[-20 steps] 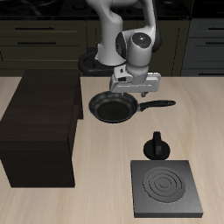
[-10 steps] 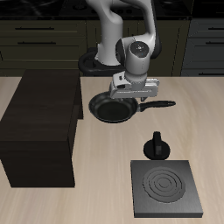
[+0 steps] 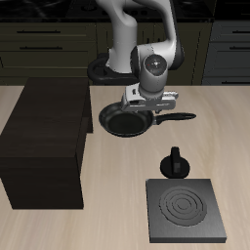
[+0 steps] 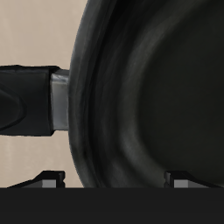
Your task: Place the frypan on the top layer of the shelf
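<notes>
The frypan point(image 3: 123, 121) is round, black and shallow. It lies on the table beside the shelf point(image 3: 44, 137), with its straight handle point(image 3: 177, 116) pointing away from the shelf. My gripper point(image 3: 147, 106) hangs low right over the pan's rim on the handle side, jaws apart and holding nothing. In the wrist view the pan's glossy inside point(image 4: 153, 96) fills the frame, the handle point(image 4: 24, 101) joins it at the side, and my fingertips point(image 4: 51, 178) show spread wide, with the gripper point(image 4: 118, 180) just above the pan. The shelf's flat top is bare.
A small black knob point(image 3: 174, 163) stands nearer the table's front edge than the pan. A flat dark stove plate point(image 3: 184, 210) with rings lies in front of it. Dark kitchen cabinets point(image 3: 39, 44) run behind the table.
My gripper has come down closer to the frypan's rim and its wrist has turned a little. The pan has not moved.
</notes>
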Available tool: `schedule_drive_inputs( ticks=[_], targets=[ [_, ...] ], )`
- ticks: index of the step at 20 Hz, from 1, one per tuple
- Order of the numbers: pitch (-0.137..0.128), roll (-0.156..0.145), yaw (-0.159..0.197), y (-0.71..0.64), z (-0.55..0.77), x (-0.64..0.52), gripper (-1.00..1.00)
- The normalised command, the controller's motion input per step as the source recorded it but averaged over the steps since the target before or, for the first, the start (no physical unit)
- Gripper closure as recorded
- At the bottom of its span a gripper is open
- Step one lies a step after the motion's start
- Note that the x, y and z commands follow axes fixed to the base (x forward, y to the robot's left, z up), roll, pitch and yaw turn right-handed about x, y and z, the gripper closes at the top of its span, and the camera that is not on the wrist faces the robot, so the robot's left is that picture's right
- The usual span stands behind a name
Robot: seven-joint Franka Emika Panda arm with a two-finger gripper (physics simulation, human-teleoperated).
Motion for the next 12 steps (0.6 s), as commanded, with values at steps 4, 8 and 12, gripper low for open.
schedule_drive_inputs(
  ticks=[4, 8, 12],
  targets=[
    [-0.011, 0.016, -0.010, 0.02, 0.02, -0.04, 1.00],
    [-0.012, 0.010, -0.009, -0.03, 0.09, 0.03, 1.00],
    [-0.047, 0.006, 0.021, -0.04, 0.19, 0.10, 1.00]
  ],
)
